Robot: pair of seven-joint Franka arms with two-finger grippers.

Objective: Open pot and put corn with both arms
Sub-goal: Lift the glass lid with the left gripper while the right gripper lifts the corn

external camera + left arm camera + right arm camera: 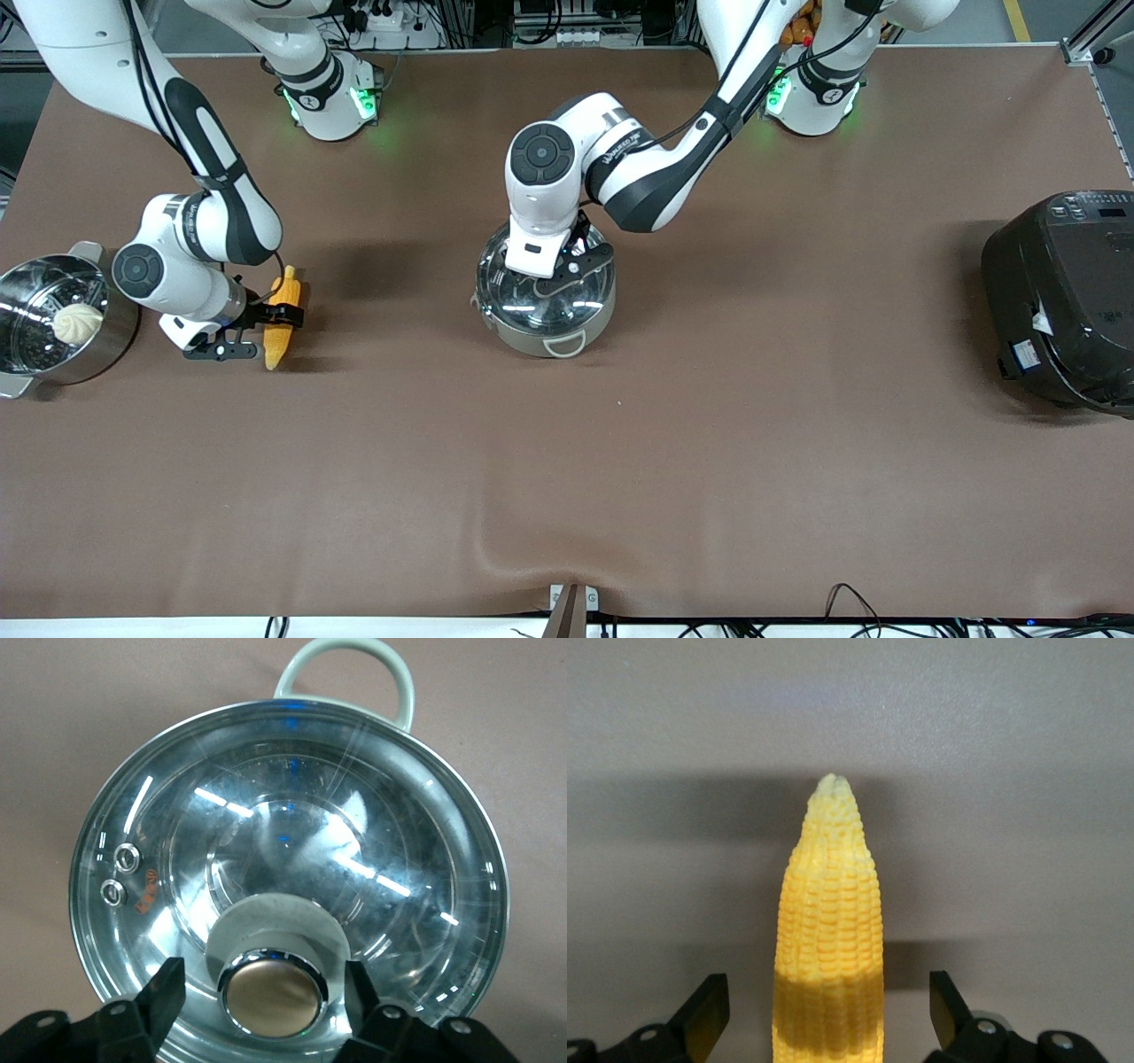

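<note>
Pot (547,297): set mid-table, lid (292,877) on, so it is not yet opened.
Left gripper (270,992): spread either side of the knob (273,990), placed for a lift; no contact is seen.
Corn (282,319): laid on the table (620,461) beside the steamer (53,319), toward the right arm's end.
Right gripper (828,1010): spread astride the cob, gaps both sides.
Hidden: pot contents blurred by glare; the cob's stub end is cut off.

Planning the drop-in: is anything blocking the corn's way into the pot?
Yes: the glass lid is on the pot, closing it. The left gripper straddles its knob, fingers open. The right gripper straddles the corn, also open.
</note>
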